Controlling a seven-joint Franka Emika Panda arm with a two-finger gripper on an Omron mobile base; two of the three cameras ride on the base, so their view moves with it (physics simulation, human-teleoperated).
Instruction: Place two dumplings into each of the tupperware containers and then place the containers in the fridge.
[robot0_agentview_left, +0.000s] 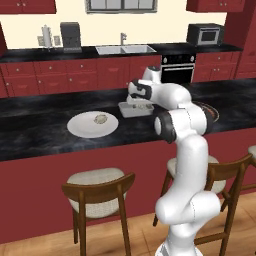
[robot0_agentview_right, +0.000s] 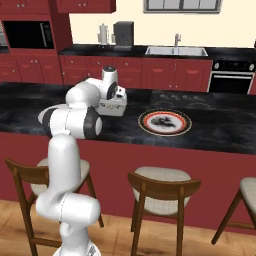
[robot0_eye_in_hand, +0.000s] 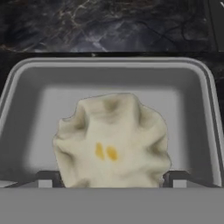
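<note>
Over the grey plastic box (robot0_eye_in_hand: 109, 87) on the dark desk (robot0_agentview_left: 40, 130), a dumpling (robot0_eye_in_hand: 113, 140) is held by the pincer (robot0_eye_in_hand: 113, 181), whose two tips are closed against its sides. Left of the box, another dumpling (robot0_agentview_left: 100, 119) is seen on the white plate (robot0_agentview_left: 80, 127); right of the box lies a red-rimmed plate (robot0_agentview_right: 165, 122). For a clean drop, the dumpling should be lowered near the box floor, kept off the walls, and released gently, so room is left beside it. The fridge cannot be seen.
</note>
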